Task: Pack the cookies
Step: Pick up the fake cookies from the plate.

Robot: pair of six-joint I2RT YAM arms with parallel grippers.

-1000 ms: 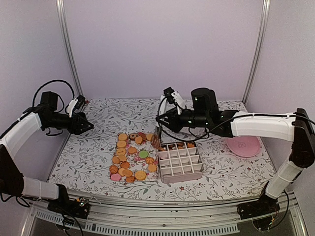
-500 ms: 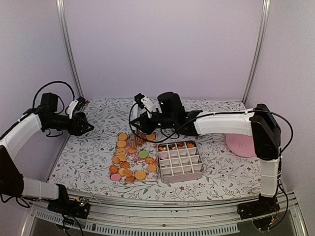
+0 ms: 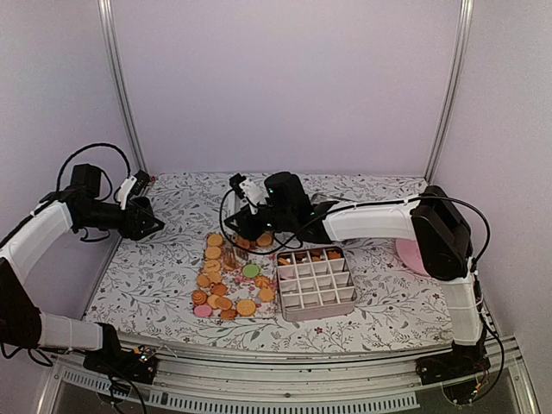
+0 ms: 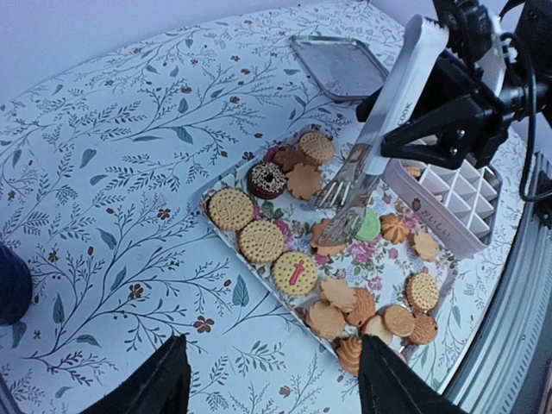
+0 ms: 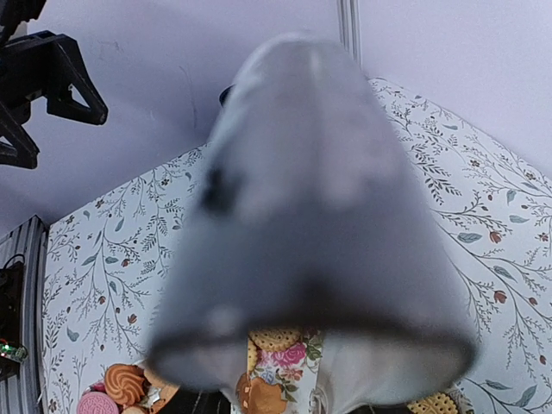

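The cookies (image 3: 226,276) lie spread on a floral tray (image 4: 386,278), mostly orange-tan ones (image 4: 295,272), with a green one and a dark one among them. A few cookies (image 3: 315,255) sit in the far cells of the white divided box (image 3: 317,286). My right gripper (image 3: 250,216) is shut on the white handle of metal tongs (image 4: 401,86). Their forked tips (image 4: 345,197) hang spread just above the cookies in the tray's middle. In the right wrist view the blurred tongs (image 5: 310,216) hide the jaws. My left gripper (image 3: 155,224) hovers open and empty to the left of the tray.
A pink plate (image 3: 412,255) lies right of the box, partly behind the right arm. A small metal tray (image 4: 338,65) sits at the back of the table. The box (image 4: 448,203) butts against the floral tray's right side. Frame posts stand at both back corners.
The right arm has swung left from over the box to over the cookie tray, and the tongs' tips have spread wider. The left arm has stayed put.
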